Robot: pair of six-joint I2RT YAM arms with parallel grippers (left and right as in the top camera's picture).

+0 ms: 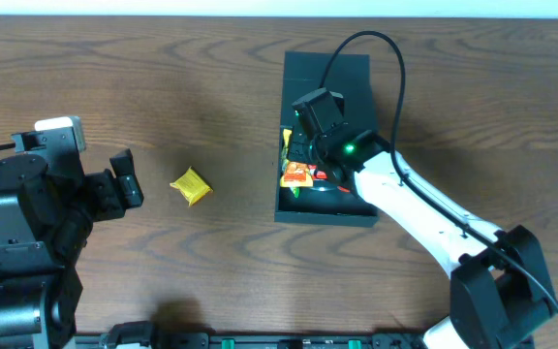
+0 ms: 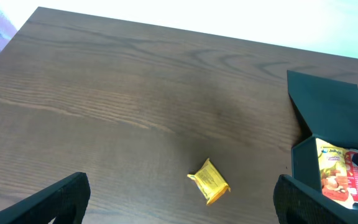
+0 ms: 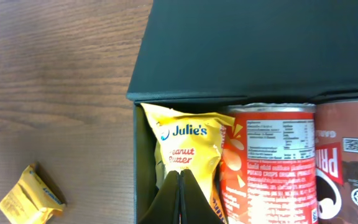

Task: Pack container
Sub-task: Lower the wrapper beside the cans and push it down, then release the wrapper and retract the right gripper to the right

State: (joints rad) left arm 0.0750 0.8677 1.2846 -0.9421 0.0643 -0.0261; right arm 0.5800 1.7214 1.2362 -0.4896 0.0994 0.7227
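Container (image 1: pixel 325 217) sits on the worktop (image 1: pixel 163 78), right fingers (image 3: pixel 171 198) pinched together inside it. Yellow snack packet (image 1: pixel 190 186) lies loose just ahead of the left fingers (image 2: pixel 58 202), spread wide, so left arm's nearer.

From the overhead view, the left arm (image 1: pixel 27 223) at the lower left is black all over, built of fat rounded joint housings, with a small pale grey block (image 1: pixel 58 126) on top. The right arm (image 1: pixel 424 218) has a long white link between black joints, a green light (image 1: pixel 350 149) glowing near its wrist and a thin black cable (image 1: pixel 366 33) looping off it. Both sets of jaws are matte black, the right ones tapering to a narrow wedge
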